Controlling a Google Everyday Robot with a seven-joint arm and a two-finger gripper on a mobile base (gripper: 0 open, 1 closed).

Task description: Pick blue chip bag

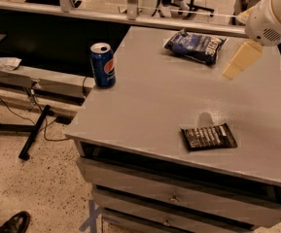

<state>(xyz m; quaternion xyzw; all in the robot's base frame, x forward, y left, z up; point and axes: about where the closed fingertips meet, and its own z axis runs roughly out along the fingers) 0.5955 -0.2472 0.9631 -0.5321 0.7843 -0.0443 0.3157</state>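
Note:
The blue chip bag (196,46) lies crinkled and puffy at the far middle of the grey table (145,106), with white lettering and a dark right end. My gripper (238,62) hangs from the white arm at the upper right. It is above the table, just right of the bag's right end and apart from it. It holds nothing that I can see.
A blue Pepsi can (103,64) stands upright near the table's left edge. A flat black packet (208,137) with white print lies near the front edge. Drawers sit below the tabletop. A rail and a low shelf with cables run along the left.

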